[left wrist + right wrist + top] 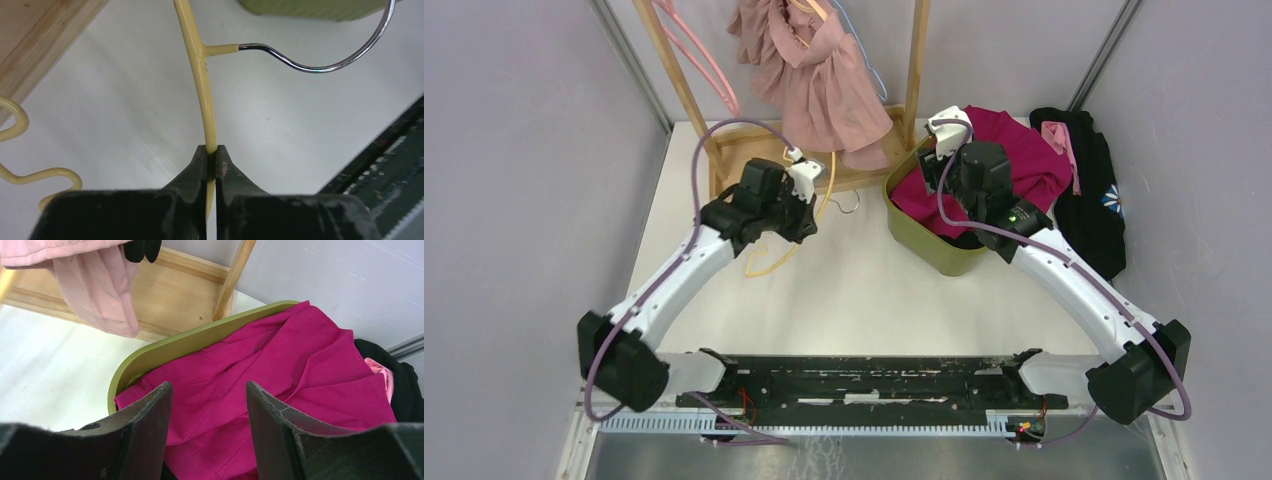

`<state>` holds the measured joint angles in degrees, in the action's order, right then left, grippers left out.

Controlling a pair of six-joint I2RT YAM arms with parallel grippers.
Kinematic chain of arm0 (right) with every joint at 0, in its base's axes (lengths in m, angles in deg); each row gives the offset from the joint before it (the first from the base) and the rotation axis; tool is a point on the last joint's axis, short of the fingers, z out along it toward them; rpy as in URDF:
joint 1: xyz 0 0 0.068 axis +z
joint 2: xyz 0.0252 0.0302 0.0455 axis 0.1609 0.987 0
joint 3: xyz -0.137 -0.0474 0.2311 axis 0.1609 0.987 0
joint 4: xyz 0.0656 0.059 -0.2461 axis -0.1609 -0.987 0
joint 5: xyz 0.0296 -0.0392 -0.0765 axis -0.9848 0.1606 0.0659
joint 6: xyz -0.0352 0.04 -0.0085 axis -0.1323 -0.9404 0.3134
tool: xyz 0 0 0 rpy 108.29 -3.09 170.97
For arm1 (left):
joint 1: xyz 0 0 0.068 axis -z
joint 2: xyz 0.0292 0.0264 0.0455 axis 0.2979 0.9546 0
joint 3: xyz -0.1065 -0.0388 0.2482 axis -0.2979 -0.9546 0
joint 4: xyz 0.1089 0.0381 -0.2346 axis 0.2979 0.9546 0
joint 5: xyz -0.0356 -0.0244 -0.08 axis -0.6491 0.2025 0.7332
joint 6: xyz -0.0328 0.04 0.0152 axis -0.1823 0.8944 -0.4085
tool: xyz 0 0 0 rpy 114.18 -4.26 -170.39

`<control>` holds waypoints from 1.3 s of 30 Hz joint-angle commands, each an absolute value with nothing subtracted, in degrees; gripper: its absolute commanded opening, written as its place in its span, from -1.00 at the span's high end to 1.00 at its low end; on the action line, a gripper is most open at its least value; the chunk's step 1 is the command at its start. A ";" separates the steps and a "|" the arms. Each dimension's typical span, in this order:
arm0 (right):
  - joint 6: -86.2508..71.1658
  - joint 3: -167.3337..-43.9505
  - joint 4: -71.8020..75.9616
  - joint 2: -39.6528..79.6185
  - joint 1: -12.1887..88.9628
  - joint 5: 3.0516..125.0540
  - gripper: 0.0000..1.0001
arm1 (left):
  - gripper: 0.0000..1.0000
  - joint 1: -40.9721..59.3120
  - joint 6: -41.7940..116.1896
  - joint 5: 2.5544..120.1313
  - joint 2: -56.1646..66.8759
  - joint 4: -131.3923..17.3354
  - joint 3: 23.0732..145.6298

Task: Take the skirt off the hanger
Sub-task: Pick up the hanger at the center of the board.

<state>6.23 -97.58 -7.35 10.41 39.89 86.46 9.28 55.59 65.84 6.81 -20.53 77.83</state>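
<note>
An empty pale yellow hanger (pixel 769 262) with a metal hook (pixel 849 205) hangs just above the table, left of centre. My left gripper (pixel 809 222) is shut on its upper wire; the left wrist view shows the jaws (pixel 211 150) pinching the yellow wire (pixel 200 75) below the hook (pixel 320 67). A magenta skirt (pixel 1034 165) lies crumpled in the green basket (pixel 929 245). My right gripper (pixel 936 165) hovers over it, open and empty; in the right wrist view the gripper (pixel 208 385) has its jaws apart above the skirt (pixel 280 370) and the basket rim (pixel 200 337).
A wooden clothes rack (pixel 914 60) stands at the back with a dusty pink garment (pixel 824 80) and pink hangers (pixel 704 60) on it. A black garment with a pink piece (pixel 1094 190) lies right of the basket. Grey walls close in both sides.
</note>
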 commanded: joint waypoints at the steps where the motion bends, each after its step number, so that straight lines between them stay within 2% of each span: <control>1: 6.84 -97.64 -4.36 9.03 39.67 88.17 -0.23 | 0.93 9.44 43.96 77.18 -4.37 -19.32 77.17; 6: 6.39 -98.33 -4.80 9.16 39.67 88.18 -0.22 | 0.94 9.40 35.32 84.66 -18.62 -23.80 73.55; 13: 5.16 -98.69 -5.82 8.54 39.71 86.83 -0.21 | 0.94 9.51 24.53 98.14 -20.87 -30.07 73.90; 22: 5.96 -98.31 -7.10 7.30 39.71 87.53 -0.21 | 0.94 9.57 17.76 95.84 -31.34 -25.94 53.57; 26: 5.61 -98.39 -7.30 6.53 39.72 87.43 -0.20 | 0.94 9.56 17.76 97.19 -33.39 -23.29 50.64; 33: 5.94 -98.81 -7.35 6.85 39.69 88.13 -0.20 | 0.94 9.50 17.74 100.84 -31.53 -24.68 62.50; 39: 6.13 -99.87 -7.27 7.66 39.68 88.23 -0.20 | 0.94 9.50 18.38 92.87 -24.14 -33.86 76.31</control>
